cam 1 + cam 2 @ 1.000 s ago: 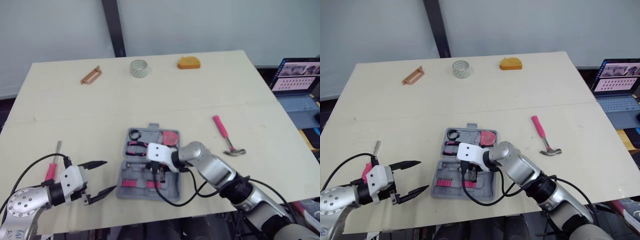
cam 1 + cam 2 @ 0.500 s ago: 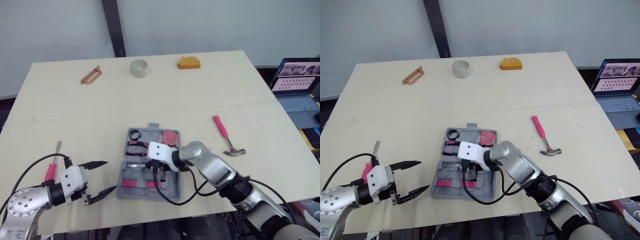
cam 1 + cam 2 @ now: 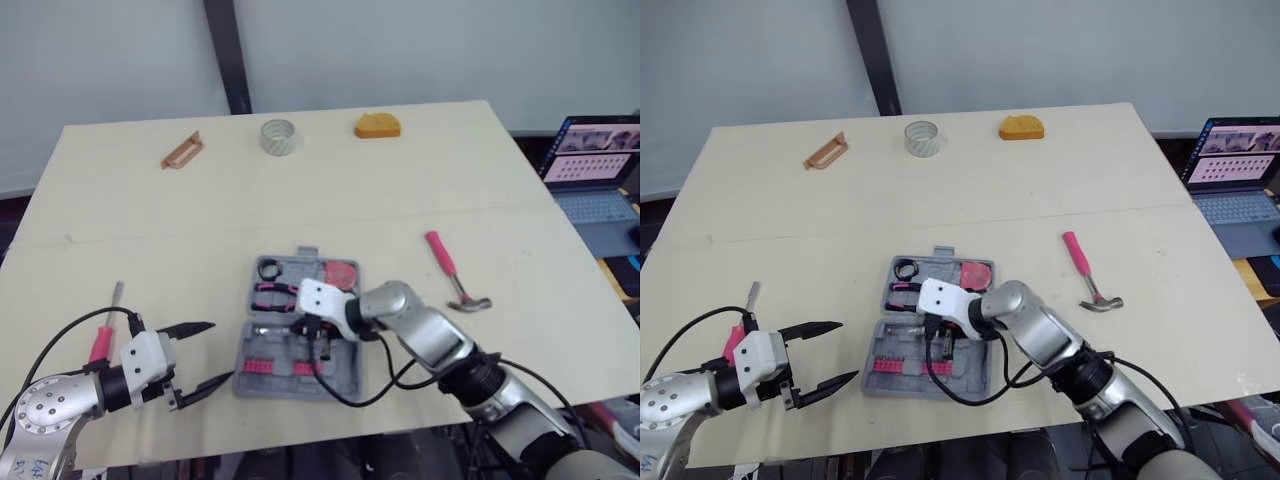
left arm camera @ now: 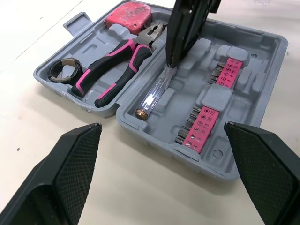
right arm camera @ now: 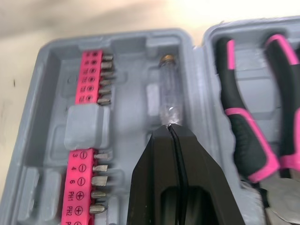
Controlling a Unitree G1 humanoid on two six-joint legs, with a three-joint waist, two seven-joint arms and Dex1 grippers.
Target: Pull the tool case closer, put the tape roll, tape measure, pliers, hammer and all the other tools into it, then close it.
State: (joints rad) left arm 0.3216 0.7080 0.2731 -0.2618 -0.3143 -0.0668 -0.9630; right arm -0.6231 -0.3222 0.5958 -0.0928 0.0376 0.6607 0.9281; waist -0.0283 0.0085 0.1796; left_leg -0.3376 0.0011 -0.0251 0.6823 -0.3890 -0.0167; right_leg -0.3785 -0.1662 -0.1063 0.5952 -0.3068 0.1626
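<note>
Over the open tool case (image 4: 269, 70), right gripper (image 5: 171, 127) pinches clear screwdriver (image 5: 168, 96); left gripper (image 3: 222, 350) hangs wide open alongside.

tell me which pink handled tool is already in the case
The pliers, in the tool case. The hammer lies on the table to its right; the pink screwdriver lies on the table near the left hand.

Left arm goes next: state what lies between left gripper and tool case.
Only bare table between left gripper and tool case, shown in the left wrist view.
</note>
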